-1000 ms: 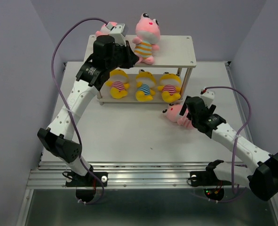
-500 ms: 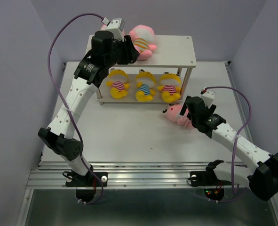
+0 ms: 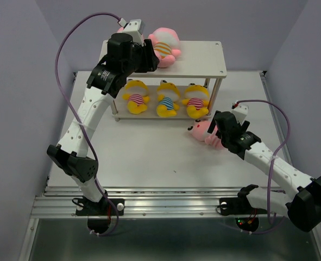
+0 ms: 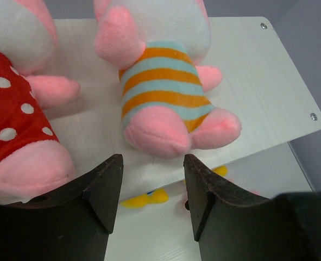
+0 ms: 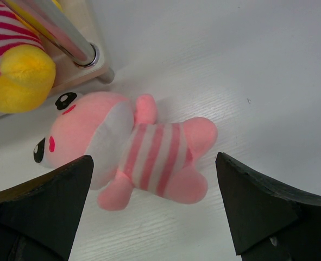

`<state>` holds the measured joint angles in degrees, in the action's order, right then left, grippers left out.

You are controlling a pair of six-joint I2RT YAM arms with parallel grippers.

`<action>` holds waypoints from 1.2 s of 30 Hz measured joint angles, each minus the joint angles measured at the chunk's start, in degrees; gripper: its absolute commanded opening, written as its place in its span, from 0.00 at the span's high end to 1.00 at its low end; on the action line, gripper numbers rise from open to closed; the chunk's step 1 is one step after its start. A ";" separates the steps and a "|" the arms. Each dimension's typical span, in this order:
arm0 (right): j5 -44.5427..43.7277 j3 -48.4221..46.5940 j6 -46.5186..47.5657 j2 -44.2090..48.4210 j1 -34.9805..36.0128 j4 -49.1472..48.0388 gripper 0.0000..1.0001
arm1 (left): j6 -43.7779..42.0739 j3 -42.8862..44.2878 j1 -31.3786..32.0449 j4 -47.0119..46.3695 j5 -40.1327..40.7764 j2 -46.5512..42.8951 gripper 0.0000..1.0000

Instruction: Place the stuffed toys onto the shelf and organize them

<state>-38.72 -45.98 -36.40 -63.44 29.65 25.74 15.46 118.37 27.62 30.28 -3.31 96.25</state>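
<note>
The shelf [image 3: 203, 58] stands at the table's far side. On its top board [image 4: 258, 87] a pink toy in orange and blue stripes [image 3: 164, 45] [image 4: 165, 87] lies on its back. Beside it on the left is a pink toy in red polka dots [image 4: 13, 119]. My left gripper [image 3: 151, 57] [image 4: 152, 160] is open just in front of the striped toy's feet, holding nothing. Three yellow toys [image 3: 137, 98] [image 3: 167, 99] [image 3: 196, 99] fill the lower tier. A pink toy in pink stripes [image 3: 202, 132] [image 5: 130, 155] lies on the table. My right gripper [image 3: 219, 130] [image 5: 153, 163] hangs wide open over it.
The shelf's right front leg [image 5: 68, 41] stands close to the pink-striped toy's head, with a yellow toy [image 5: 13, 70] just behind it. The right half of the top board [image 3: 206, 51] is bare. Purple walls close in on the left, the right and behind the shelf.
The orange-striped pink toy was upright in my left gripper; it now lies on its back on the top board. The left gripper has opened and drawn back a little. The right arm is still.
</note>
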 measured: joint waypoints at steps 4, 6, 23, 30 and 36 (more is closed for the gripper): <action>0.00 0.00 0.02 0.00 0.00 0.00 0.00 | -0.76 0.00 0.00 -0.09 0.42 0.00 0.32; 0.00 0.00 0.13 0.00 0.00 0.00 0.00 | -1.49 0.00 0.00 -0.26 0.39 0.00 0.31; 0.02 0.00 0.20 0.00 0.00 -0.04 0.00 | -6.82 0.00 0.00 -4.39 -0.94 0.00 0.46; 0.02 0.00 0.61 0.00 0.00 -0.37 0.00 | -7.72 0.00 0.00 -5.46 -1.53 0.00 0.66; 0.04 0.00 0.83 0.00 0.00 -0.44 0.00 | -8.81 -0.35 0.00 -5.95 -2.71 0.00 0.78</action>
<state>-38.68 -45.98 -35.57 -63.44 29.65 25.30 6.66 118.02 27.62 24.34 -6.02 96.25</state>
